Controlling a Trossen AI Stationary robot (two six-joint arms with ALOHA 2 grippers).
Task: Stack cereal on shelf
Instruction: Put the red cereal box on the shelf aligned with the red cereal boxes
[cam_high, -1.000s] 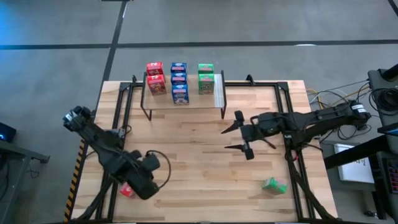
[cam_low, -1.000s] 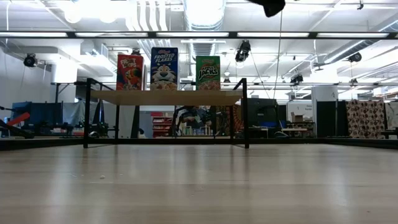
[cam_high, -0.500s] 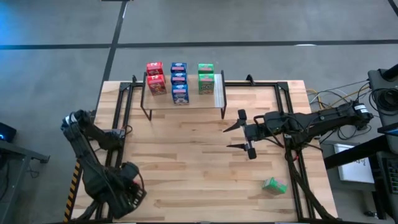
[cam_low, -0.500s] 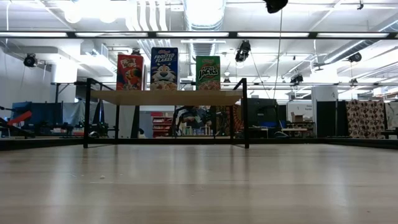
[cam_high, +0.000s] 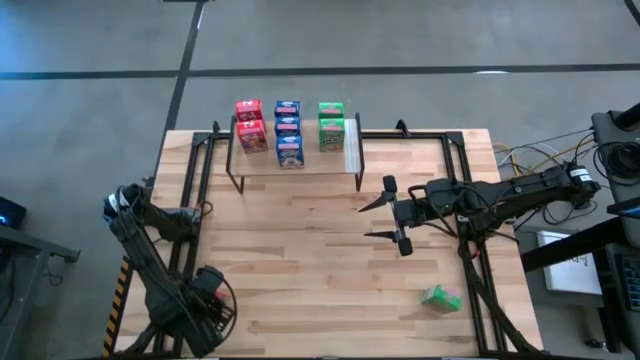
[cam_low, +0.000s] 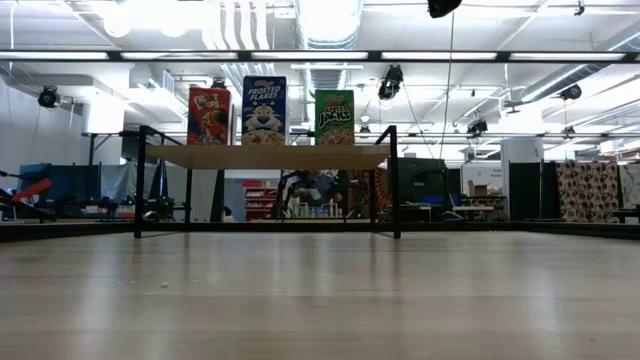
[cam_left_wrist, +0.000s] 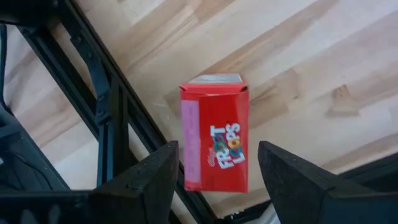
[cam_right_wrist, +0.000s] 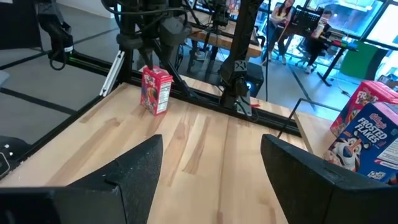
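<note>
My left tool (cam_left_wrist: 214, 180) hangs open above the red cereal box (cam_left_wrist: 215, 132), standing at the tabletop (cam_high: 300, 250) corner. I should descend centred, then close evenly. Right tool (cam_high: 385, 215) waits open.

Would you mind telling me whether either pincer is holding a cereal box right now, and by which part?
Nothing is held. The left pincer is open, hanging above the red box without touching it. The right pincer is open over mid-table.
</note>
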